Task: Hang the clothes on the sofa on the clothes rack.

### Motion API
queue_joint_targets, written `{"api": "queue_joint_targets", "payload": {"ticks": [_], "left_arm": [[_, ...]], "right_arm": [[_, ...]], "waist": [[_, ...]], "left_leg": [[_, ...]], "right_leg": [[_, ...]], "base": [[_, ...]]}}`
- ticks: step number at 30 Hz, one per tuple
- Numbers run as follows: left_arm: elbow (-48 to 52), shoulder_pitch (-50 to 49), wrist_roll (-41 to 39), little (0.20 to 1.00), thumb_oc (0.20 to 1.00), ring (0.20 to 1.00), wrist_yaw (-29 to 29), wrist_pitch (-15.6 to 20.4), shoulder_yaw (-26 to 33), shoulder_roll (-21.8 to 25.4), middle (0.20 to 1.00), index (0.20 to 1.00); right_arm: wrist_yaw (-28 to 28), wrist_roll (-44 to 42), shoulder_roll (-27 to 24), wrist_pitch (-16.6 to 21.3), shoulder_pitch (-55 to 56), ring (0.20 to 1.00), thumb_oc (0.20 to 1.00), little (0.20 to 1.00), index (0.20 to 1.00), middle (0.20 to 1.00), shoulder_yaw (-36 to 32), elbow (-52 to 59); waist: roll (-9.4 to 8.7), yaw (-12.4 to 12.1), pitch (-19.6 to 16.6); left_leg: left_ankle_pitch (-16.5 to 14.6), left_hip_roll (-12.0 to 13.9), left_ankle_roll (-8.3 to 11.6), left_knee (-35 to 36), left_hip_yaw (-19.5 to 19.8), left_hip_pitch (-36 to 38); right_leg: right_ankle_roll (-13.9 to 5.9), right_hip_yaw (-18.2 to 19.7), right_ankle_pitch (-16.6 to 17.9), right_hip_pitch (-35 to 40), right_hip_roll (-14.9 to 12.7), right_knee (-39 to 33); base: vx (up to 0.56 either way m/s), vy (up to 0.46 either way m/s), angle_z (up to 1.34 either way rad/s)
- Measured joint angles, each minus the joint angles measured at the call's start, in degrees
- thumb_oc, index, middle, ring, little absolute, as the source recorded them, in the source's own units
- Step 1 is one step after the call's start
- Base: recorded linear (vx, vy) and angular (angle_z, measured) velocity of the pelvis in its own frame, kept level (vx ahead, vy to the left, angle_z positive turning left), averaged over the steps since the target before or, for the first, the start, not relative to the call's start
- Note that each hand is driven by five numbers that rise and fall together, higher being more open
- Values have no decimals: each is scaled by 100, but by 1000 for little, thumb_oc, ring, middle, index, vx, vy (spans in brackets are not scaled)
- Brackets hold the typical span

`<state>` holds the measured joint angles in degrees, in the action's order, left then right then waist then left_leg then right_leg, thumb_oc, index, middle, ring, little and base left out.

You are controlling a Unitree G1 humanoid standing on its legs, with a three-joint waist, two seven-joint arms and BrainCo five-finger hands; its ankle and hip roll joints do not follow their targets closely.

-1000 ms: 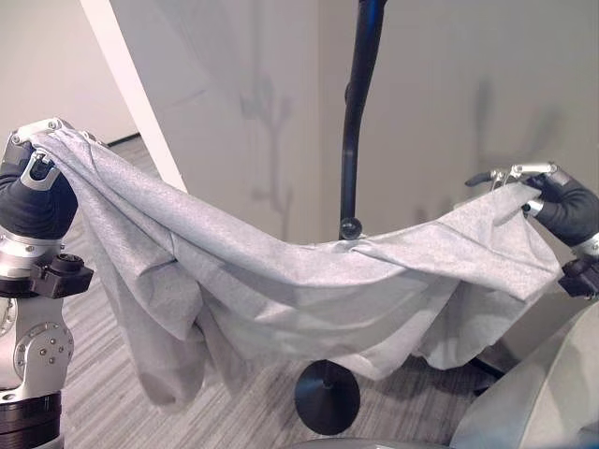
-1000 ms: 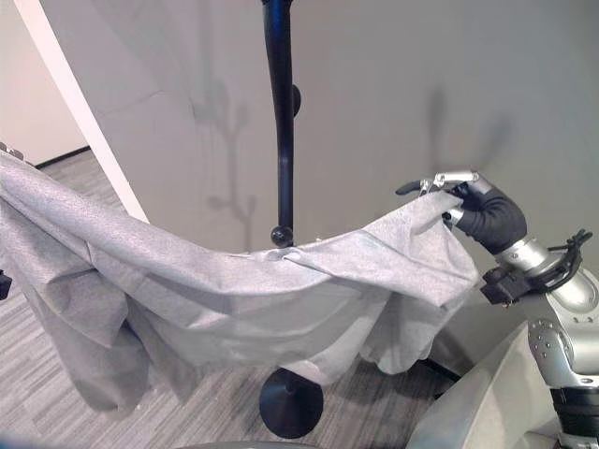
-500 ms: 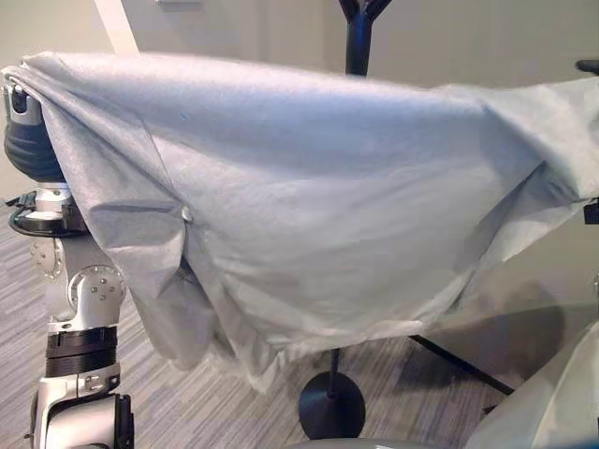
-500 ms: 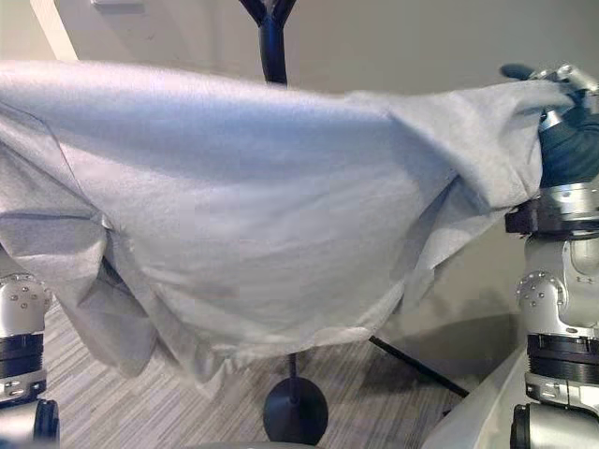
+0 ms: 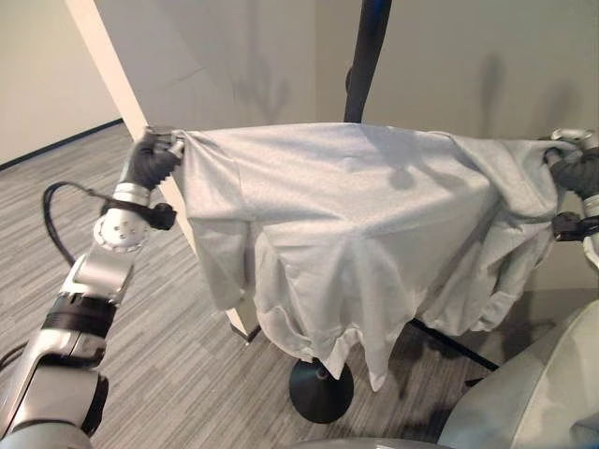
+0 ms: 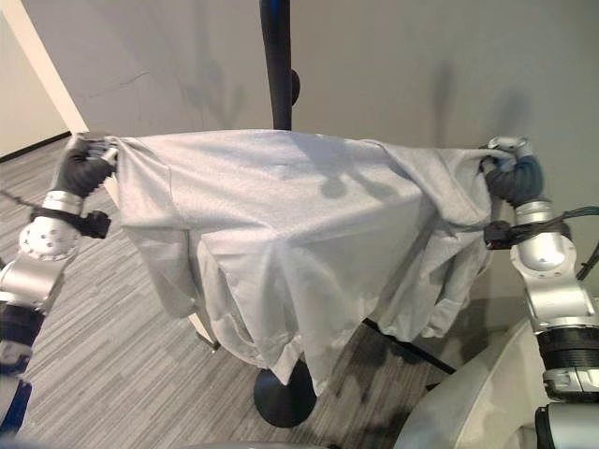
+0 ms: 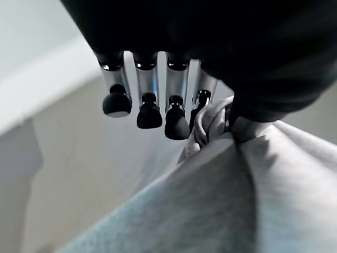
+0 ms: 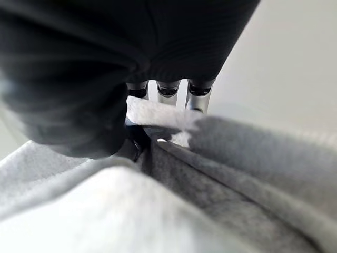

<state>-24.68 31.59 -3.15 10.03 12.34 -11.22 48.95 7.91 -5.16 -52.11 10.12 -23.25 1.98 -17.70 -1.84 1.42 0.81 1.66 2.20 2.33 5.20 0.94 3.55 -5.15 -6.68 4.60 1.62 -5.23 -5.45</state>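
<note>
Left eye view: light grey cloth garment (image 5: 365,215) spread before the black metal clothes rack (image 5: 360,65).
Left robot hand (image 5: 150,159) and right robot hand (image 5: 573,168) each pinch an edge; next, likely lower it onto a peg.

Both arms are silver-grey metal, with round screwed joint housings and dark bands between segments. Each robot hand, left (image 5: 150,161) and right (image 6: 513,176), wears a dark ribbed cover; silver fingers (image 7: 149,100) end in rounded dark tips.

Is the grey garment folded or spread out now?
Spread out: the grey garment stretches between left hand and right hand.
</note>
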Motion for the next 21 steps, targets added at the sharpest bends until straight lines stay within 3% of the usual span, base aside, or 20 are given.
{"api": "queue_joint_targets", "payload": {"ticks": [4,5,8,9,15,16,17,21], "left_arm": [[412,-456,215,200,200,200,34,-98,451,-312,200,200],[730,-972,216,200,200,200,37,-87,871,-427,200,200],[870,-1317,220,200,200,200,-15,-92,1033,-508,200,200],[893,-1573,219,200,200,200,-38,-97,1185,-713,200,200],[1360,-2738,225,200,200,200,-162,-93,1707,-1646,200,200],[1344,-2994,268,341,341,341,-258,-85,1776,-1806,341,341],[1335,-3118,273,1000,1000,1000,-270,-71,1875,-2019,1000,1000],[1201,-3179,325,1000,1000,1000,-331,-162,1812,-2190,1000,1000]], "right_arm": [[-41,263,49,-104,500,200,200,200,200,200,-175,547],[-216,294,203,-89,896,200,200,200,200,200,-314,812],[-426,288,602,-80,1366,200,200,200,200,200,-479,977],[-620,179,1008,-83,1708,200,200,200,200,200,-497,1049],[-1048,-181,2181,-70,2574,200,200,200,200,200,-694,1374],[-1228,-229,2259,-76,2722,1000,1000,1000,1000,1000,-613,1375],[-1259,-244,2397,-69,2790,1000,1000,1000,1000,1000,-601,1379],[-1305,-276,2500,-72,2869,1000,1000,1000,1000,1000,-528,1281]], "waist": [[-24,92,84],[-36,84,87],[-64,81,94],[-67,86,95],[-16,86,139],[-10,72,147],[-1,79,143],[16,78,140]], "left_leg": [[-12,19,10,1,-49,-21],[-33,38,21,0,-136,-24],[-40,63,22,1,-149,-24],[-46,75,31,2,-159,-23],[-57,74,28,27,-231,-28],[-61,72,21,17,-303,-31],[-64,70,18,14,-313,-16],[-64,72,16,2,-318,13]], "right_leg": [[-7,37,-6,-39,16,22],[-7,126,-7,-81,35,-3],[-4,130,-5,-85,60,-5],[-4,138,-4,-93,76,-6],[-34,210,-49,-137,75,-8],[-35,278,-39,-174,74,-7],[-33,288,-38,-167,73,-8],[-26,290,-26,-140,74,-8]], "base": [[41,31,-7],[57,31,-21],[27,18,-7],[0,0,0],[22,21,-7],[32,38,-18],[13,23,-14],[4,8,0]]}}
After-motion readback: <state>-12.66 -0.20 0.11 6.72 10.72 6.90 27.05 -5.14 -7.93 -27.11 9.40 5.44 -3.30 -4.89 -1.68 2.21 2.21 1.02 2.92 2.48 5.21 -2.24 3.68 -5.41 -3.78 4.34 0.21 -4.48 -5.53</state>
